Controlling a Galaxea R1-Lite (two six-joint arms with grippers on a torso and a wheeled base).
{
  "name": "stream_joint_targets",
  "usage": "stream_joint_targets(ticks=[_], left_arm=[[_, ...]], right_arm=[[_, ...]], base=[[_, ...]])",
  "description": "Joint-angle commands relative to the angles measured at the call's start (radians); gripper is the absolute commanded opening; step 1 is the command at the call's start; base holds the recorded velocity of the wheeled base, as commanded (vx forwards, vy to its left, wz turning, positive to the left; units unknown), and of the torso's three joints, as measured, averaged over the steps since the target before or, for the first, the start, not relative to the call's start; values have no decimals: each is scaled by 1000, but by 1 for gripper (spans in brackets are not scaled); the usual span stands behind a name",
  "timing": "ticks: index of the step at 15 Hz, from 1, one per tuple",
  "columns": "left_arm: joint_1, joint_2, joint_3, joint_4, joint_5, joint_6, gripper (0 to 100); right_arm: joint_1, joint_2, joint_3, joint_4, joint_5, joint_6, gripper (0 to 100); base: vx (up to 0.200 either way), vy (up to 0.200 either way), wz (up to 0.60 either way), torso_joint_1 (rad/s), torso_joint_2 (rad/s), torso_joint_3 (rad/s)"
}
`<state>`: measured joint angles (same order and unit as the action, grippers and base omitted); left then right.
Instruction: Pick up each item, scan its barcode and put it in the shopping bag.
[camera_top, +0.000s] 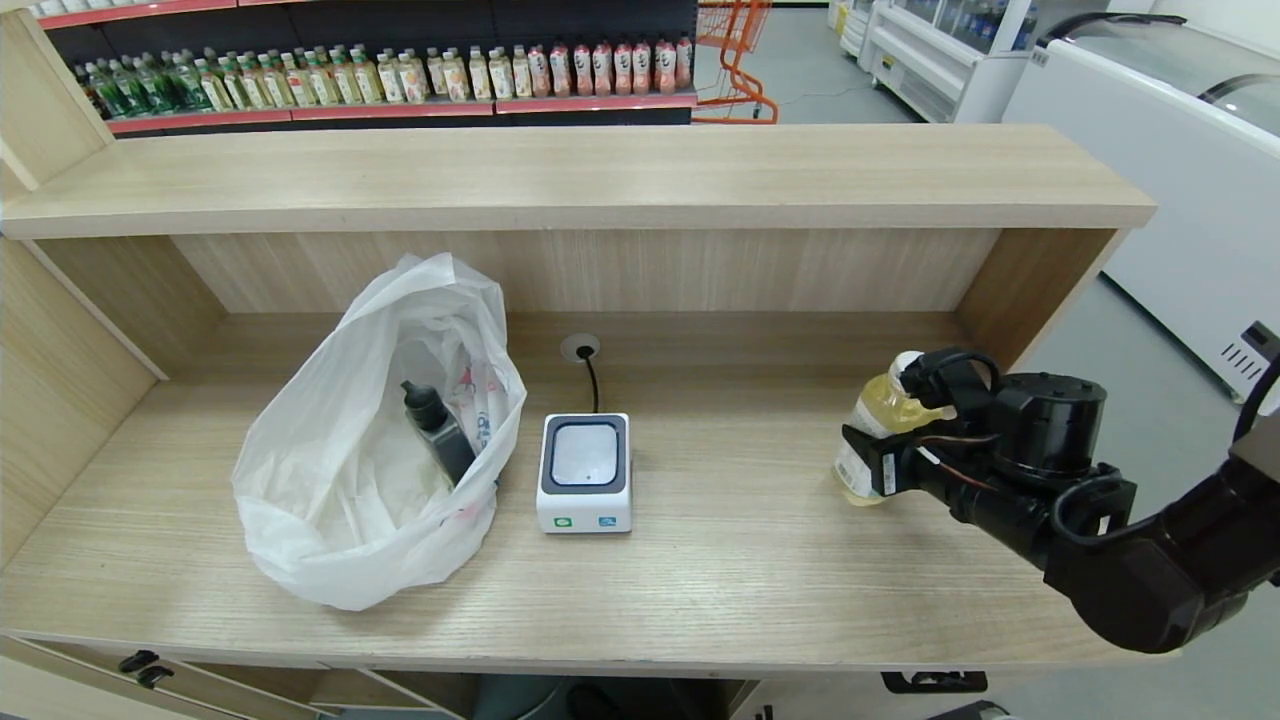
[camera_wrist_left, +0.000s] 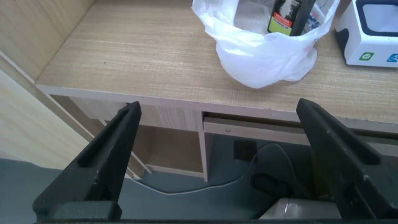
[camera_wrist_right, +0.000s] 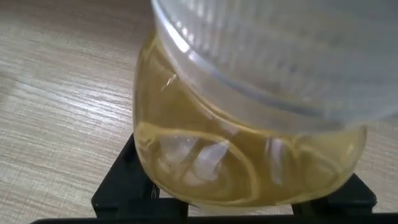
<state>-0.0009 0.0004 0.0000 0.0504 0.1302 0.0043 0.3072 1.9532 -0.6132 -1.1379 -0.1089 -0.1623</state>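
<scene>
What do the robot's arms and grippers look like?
The right arm is chunky, rounded and black, with thin cables looping by its round wrist. The right gripper is black too. The left gripper has two flat, angular black fingers.

"What was behind the counter (camera_top: 750, 560)?"

"A long shelf (camera_top: 400, 106) with rows of drink bottles (camera_top: 400, 78). An orange cart (camera_top: 737, 30) stood next to it."

"And off to the right?"

"Big white freezers (camera_top: 1150, 150) with glass tops. The counter was pale wood, with a high ledge (camera_top: 560, 175) along its back."
</scene>
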Motion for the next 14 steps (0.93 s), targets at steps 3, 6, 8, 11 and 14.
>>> stream_joint_targets(ticks=[3,6,8,11,14], left_arm=[[-1,0,0,0,0,0,100],[-1,0,0,0,0,0,100],[1,0,0,0,0,0,100],[-1,0,0,0,0,0,100],[1,0,0,0,0,0,100]], right_arm=[[-16,-168,-14,124,184,106,0],[-57,-424,-152,471,580,314,0],[-65,-504,-200,546,759,415,0],[-4,-568,-174,595,914,443,0],[90,-570,-161,630,920,455,0]], base=[[0,0,0,0,0,0],[0,0,0,0,0,0],[0,0,0,0,0,0],[0,0,0,0,0,0],[0,0,0,0,0,0]])
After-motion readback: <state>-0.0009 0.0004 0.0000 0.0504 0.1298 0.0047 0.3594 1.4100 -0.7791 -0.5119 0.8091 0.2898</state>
